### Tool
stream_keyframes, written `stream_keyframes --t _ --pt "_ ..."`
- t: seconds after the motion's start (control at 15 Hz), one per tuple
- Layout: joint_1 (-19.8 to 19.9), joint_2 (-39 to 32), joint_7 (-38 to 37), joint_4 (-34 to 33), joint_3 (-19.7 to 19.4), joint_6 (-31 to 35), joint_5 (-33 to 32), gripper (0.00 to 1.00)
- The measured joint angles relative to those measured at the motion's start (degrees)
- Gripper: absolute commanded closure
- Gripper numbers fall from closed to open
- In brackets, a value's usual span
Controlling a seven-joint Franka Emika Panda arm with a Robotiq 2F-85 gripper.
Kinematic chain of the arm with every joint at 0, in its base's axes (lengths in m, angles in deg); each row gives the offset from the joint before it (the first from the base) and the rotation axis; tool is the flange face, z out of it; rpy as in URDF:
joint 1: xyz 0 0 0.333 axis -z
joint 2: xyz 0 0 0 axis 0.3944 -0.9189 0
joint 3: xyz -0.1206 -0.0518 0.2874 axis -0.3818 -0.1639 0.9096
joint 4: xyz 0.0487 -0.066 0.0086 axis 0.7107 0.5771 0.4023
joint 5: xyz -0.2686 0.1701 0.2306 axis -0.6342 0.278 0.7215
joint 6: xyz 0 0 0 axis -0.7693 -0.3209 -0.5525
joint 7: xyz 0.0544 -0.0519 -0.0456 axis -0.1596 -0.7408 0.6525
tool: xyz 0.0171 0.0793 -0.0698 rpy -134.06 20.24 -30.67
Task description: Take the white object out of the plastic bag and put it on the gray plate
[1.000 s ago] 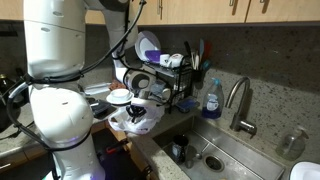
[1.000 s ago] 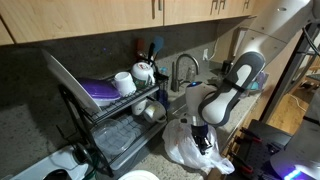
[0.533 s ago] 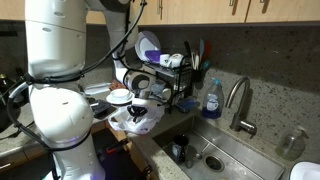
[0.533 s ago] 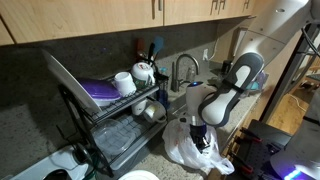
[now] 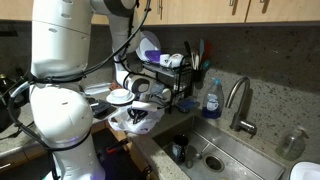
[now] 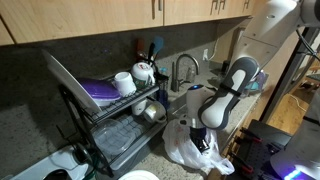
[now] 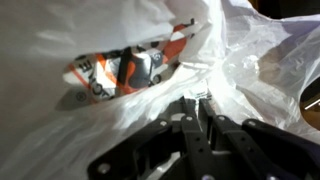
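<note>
Countertop [image 5: 268, 146] edge beside sink [image 5: 215, 158]: hand [image 7: 200, 102] opening slightly at plastic bag [image 7: 250, 50] rim.

White rounded arm [image 5: 58, 60], black joint rings — dark metal fingers [image 7: 190, 128]

Folds of the plastic bag [image 7: 262, 62] crowd my gripper [image 7: 200, 108] on both sides, leaving me only its narrow opening [image 7: 130, 70] ahead, with the dish rack [image 6: 118, 140] close beside.
</note>
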Motion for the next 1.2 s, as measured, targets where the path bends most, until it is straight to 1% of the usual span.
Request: stream_keyframes --t 0.13,0.2,0.27,0.4,0.6,0.67,0.73,0.93,1.0,1.07,1.13,1.2 --pt "0.32 -0.23 0.0 0.0 0.06 0.04 0.0 0.54" --pt "0.47 -0.25 0.0 0.0 0.08 0.05 0.0 0.48" --pt "0.59 -0.26 0.0 0.01 0.08 0.05 0.0 0.46" --pt "0.75 -0.28 0.0 0.02 0.08 0.05 0.03 0.51" --pt "1.08 -0.53 0.0 0.1 0.1 0.05 0.09 0.56" --pt "1.22 -0.68 0.0 0.12 0.12 0.05 0.13 0.6" --pt "1.34 -0.75 0.0 0.12 0.12 0.09 0.17 0.59" --pt "1.57 -0.76 0.0 0.3 0.22 0.41 0.32 0.62" --pt "1.6 -0.76 0.0 0.33 0.22 0.46 0.32 0.65" --pt "1.62 -0.76 0.0 0.36 0.22 0.48 0.32 0.73" --pt "1.64 -0.76 0.0 0.4 0.22 0.53 0.32 0.84" --pt "1.67 -0.78 -0.01 0.47 0.22 0.6 0.32 0.9"
